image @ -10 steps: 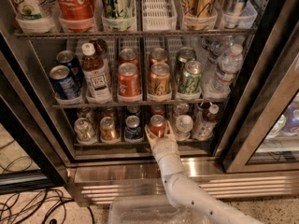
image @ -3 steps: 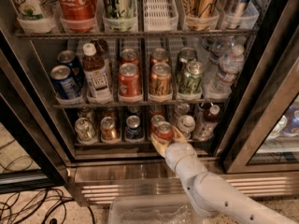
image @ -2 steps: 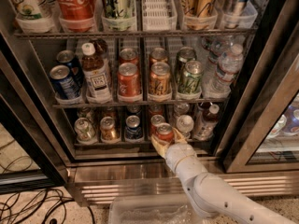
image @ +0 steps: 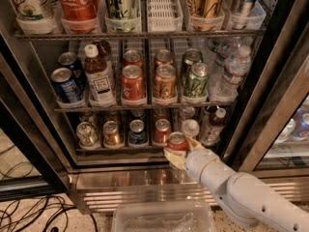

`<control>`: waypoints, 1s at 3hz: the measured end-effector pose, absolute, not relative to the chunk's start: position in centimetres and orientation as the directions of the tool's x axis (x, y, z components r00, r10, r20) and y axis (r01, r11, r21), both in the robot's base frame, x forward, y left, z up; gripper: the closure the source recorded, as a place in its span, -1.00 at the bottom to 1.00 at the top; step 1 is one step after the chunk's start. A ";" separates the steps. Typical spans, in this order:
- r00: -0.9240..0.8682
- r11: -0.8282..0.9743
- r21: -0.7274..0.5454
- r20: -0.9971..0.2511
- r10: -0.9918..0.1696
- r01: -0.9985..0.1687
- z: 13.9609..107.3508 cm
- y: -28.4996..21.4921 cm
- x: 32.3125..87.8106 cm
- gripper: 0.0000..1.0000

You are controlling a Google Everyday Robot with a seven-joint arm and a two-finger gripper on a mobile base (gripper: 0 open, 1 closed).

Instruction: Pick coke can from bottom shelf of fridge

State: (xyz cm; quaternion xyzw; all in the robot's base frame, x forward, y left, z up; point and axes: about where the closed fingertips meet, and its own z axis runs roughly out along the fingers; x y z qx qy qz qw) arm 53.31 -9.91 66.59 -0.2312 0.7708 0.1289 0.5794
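Observation:
The coke can, small and red with a silver top, sits in my gripper, which is shut on it. The yellowish fingertips wrap its lower sides. The can is held just in front of the steel front rail of the bottom shelf of the fridge, right of centre. My white arm reaches in from the lower right. Another red can stands on the bottom shelf just left of and behind the held one.
The bottom shelf also holds a silver can, an orange-gold can, a blue can and a small bottle. The middle shelf with cans and bottles hangs right above. A clear plastic bin stands on the floor below. The door frame is at right.
My gripper has drawn back out of the bottom shelf, moving right and up with the coke can in it. A second red can now shows in that lane.

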 end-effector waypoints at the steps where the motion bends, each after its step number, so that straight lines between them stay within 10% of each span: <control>1: -0.235 0.869 -0.058 -0.952 -0.197 -0.492 66.0 -10.1 53.8 1.00; 3: -0.211 0.729 -0.059 -0.938 -0.274 -0.682 65.1 -3.6 44.3 1.00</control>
